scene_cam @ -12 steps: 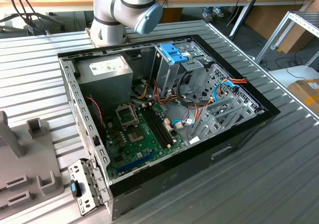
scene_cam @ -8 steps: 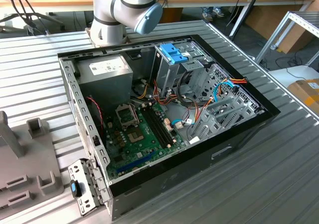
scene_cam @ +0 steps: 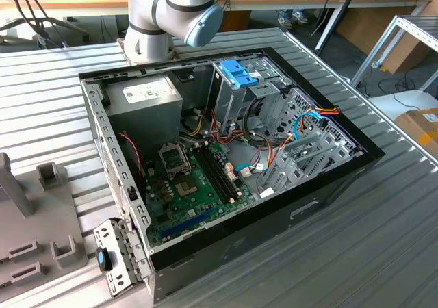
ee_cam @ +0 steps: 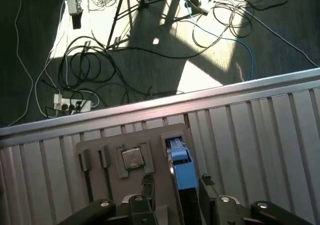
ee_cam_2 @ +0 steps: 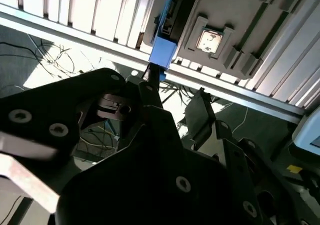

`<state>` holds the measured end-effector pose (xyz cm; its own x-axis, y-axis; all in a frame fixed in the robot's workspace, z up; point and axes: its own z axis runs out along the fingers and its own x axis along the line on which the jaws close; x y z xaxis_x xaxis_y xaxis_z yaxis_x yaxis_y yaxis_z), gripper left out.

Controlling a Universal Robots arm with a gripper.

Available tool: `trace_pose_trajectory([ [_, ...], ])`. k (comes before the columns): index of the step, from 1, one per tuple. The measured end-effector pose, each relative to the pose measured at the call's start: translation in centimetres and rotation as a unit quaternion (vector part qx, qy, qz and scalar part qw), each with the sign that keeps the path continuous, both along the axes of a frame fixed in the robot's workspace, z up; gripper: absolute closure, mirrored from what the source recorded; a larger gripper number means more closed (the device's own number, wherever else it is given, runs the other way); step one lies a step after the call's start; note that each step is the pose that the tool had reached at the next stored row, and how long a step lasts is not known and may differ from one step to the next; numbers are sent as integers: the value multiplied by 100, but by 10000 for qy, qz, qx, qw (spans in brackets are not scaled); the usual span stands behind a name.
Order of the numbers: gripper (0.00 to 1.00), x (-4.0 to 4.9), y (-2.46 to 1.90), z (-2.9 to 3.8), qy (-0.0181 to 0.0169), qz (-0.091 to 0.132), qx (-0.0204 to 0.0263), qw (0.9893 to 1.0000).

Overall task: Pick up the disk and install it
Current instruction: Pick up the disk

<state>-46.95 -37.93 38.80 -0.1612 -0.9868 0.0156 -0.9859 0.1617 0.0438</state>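
No legible text, brand, number or sign; print on the power supply label (scene_cam: 146,93) too small to read.

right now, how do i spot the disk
In the first wrist view, find the grey fixture plate on the slatted table. The disk sits in it beside the square chip; it alone is dark with a bright blue end tab.

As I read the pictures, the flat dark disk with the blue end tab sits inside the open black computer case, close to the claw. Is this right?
Not quite. The flat dark disk with the blue end tab is close to the claw, but it sits in a slot of the grey holder plate, not inside the open black computer case. The first wrist view shows this.
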Motion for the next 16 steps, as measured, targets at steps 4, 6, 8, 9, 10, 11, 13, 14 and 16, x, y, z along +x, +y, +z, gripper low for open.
trace_pose_trajectory([
  [4, 52, 0, 1, -2, 0, 616, 0, 9981],
  [6, 52, 0, 2, -2, 0, 840, 0, 9965],
  [8, 52, 0, 1, -3, 0, 965, 0, 9953],
  [9, 52, 0, 1, -3, 0, 974, 0, 9952],
  [10, 52, 0, 2, -3, 0, 975, 0, 9952],
  [11, 52, 0, 2, -3, 0, 976, 0, 9952],
  [13, 52, 0, 2, -9, -13, 982, 62, 9951],
  [14, 52, 0, 2, -15, -20, 991, 85, 9950],
  [16, 52, 0, 2, -29, -22, 997, 86, 9950],
])
